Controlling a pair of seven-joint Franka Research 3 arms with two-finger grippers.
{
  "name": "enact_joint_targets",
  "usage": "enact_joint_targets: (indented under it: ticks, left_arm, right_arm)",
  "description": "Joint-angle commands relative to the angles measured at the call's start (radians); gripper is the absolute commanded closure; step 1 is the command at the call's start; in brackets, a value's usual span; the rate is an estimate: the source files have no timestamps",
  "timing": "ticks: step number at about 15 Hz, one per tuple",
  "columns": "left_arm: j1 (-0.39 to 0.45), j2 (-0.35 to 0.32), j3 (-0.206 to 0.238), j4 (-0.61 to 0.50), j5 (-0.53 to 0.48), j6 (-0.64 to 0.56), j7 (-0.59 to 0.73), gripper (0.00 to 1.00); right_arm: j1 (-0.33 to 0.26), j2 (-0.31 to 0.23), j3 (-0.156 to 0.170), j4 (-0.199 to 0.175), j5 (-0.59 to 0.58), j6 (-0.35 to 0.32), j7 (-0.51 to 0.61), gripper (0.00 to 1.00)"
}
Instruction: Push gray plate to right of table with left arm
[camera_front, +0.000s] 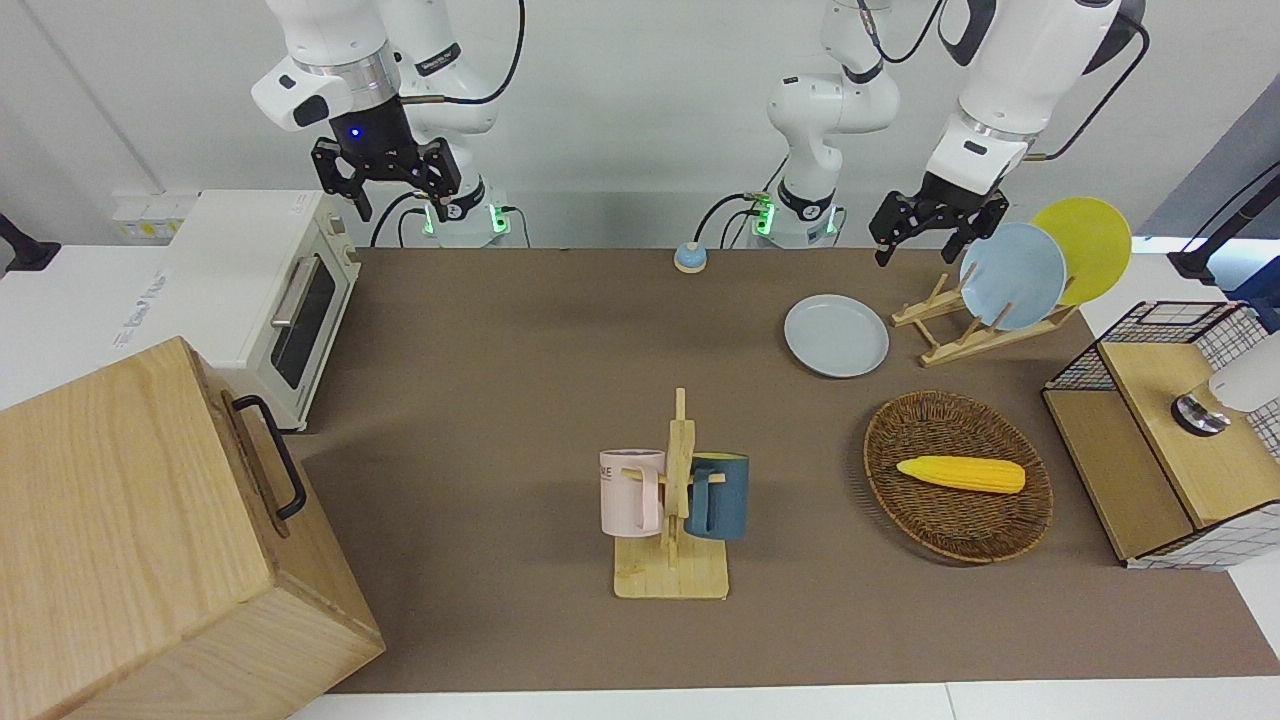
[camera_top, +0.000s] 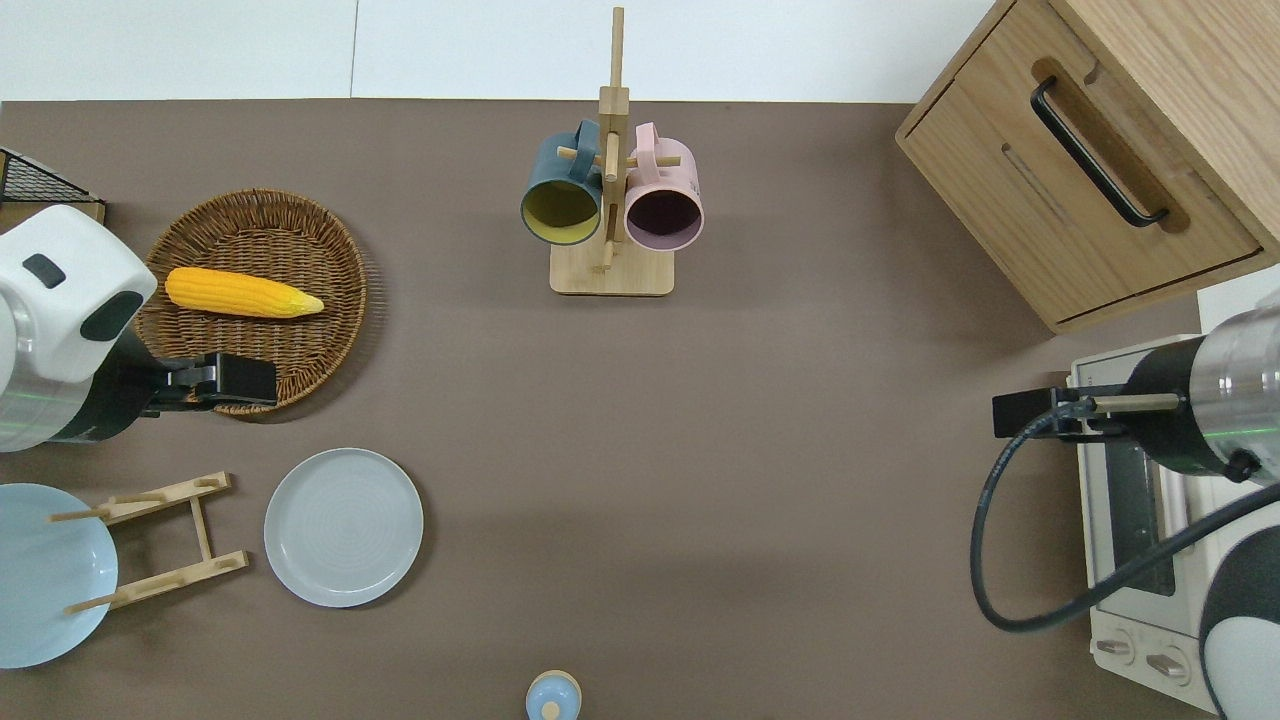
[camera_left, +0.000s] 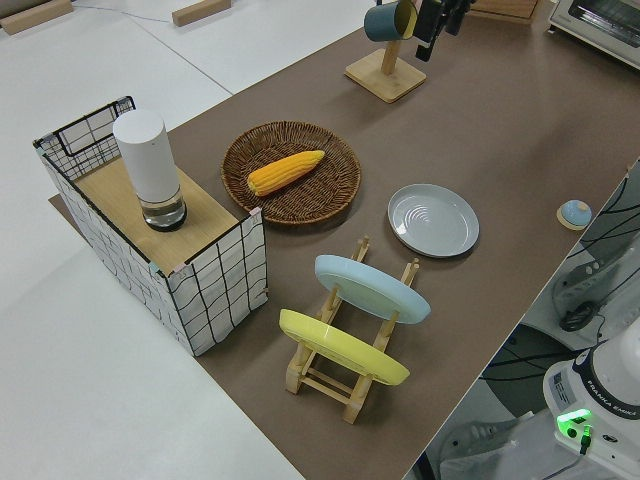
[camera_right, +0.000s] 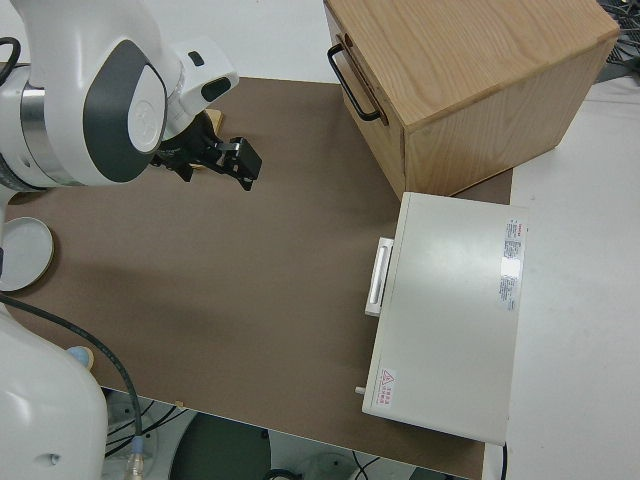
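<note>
In the overhead view you find the plate (camera_top: 343, 527) flat on the table (camera_top: 780, 480) at lower left, just beside the rack (camera_top: 160, 540) at the left edge. The basket (camera_top: 300, 330) lies higher up, the corn (camera_top: 243, 293) in it. The mug stand (camera_top: 611, 180) sits top centre.

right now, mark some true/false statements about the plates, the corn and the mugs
1. The gray plate lies flat on the table. True.
2. The corn lies on the gray plate. False: it lies in the wicker basket.
3. The sky-blue plate and the yellow plate stand in the wooden plate rack. True.
4. Both mugs stand on the table top. False: the pink mug and the dark blue mug hang on the mug rack.
5. The left gripper touches the gray plate. False: it is up in the air, apart from it.
</note>
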Motion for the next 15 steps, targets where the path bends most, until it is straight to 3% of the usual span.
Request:
enact_joint_targets:
  ticks: [1,15]
  left_arm:
    - [0.002,0.0,0.0,0.02,0.007,-0.023,0.006,0.01]
    - [0.0,0.0,0.011,0.018,0.009,-0.03,0.011,0.01]
  right_arm:
    - [-0.024,-0.027,0.014,-0.027,0.021,0.0,0.012,0.005]
    - [-0.024,-0.027,0.014,-0.027,0.021,0.0,0.01,0.005]
